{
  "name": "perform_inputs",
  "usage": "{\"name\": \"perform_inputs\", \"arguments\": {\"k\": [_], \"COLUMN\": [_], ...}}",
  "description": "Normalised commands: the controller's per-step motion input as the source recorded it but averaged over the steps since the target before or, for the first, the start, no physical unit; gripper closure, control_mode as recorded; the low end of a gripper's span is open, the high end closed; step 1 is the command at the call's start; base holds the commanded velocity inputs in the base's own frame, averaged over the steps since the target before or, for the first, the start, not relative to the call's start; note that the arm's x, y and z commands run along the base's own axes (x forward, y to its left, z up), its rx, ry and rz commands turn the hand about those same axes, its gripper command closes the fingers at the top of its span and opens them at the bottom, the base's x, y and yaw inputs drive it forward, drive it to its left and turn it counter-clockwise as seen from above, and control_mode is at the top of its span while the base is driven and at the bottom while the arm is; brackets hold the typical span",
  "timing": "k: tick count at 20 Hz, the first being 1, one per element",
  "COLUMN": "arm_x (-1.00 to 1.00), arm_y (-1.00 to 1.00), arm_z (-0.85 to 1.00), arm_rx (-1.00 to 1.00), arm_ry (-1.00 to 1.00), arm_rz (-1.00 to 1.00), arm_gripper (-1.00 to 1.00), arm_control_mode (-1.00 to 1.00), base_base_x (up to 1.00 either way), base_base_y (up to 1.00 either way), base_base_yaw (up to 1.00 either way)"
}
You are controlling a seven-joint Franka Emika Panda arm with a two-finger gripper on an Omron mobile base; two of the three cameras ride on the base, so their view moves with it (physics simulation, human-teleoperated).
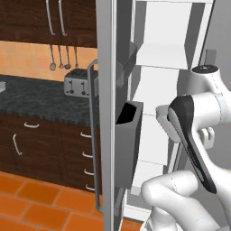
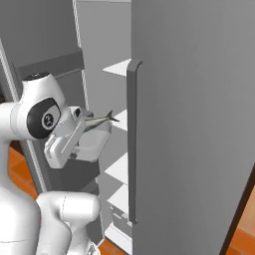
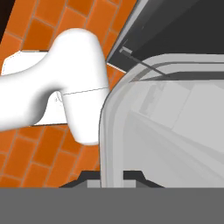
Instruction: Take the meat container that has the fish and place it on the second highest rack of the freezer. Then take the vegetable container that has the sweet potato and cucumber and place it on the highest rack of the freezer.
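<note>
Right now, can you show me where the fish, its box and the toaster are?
fish (image 2: 102, 119): right base view, on its grey body near the tail.
box (image 2: 94, 143): right base view, on its pale front wall.
toaster (image 1: 76, 84): left base view, on its shiny front.

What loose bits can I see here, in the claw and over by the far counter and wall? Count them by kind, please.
Fish: 1
Clear container, gripped by the claw: 1
Toaster: 1
Hanging utensils: 4
Total: 7
</note>
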Motion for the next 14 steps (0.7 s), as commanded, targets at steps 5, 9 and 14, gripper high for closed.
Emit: {"name": "perform_inputs", "arguments": {"k": [5, 9, 14], "arm_x": [0.00, 0.00, 0.00], "arm_y": [0.00, 0.00, 0.00], "arm_z": [0.00, 0.00, 0.00], "arm_rx": [0.00, 0.00, 0.00], "arm_ry": [0.00, 0.00, 0.00], "arm_rz": [0.00, 0.00, 0.00], "arm_gripper": [1.00, 1.00, 1.00], "arm_control_mode": [1.00, 1.00, 1.00], "base_base_x": [0.62, 0.64, 0.65], "base_base_y": [0.17, 0.33, 0.45], "base_base_yaw": [0.00, -0.01, -0.04]}}
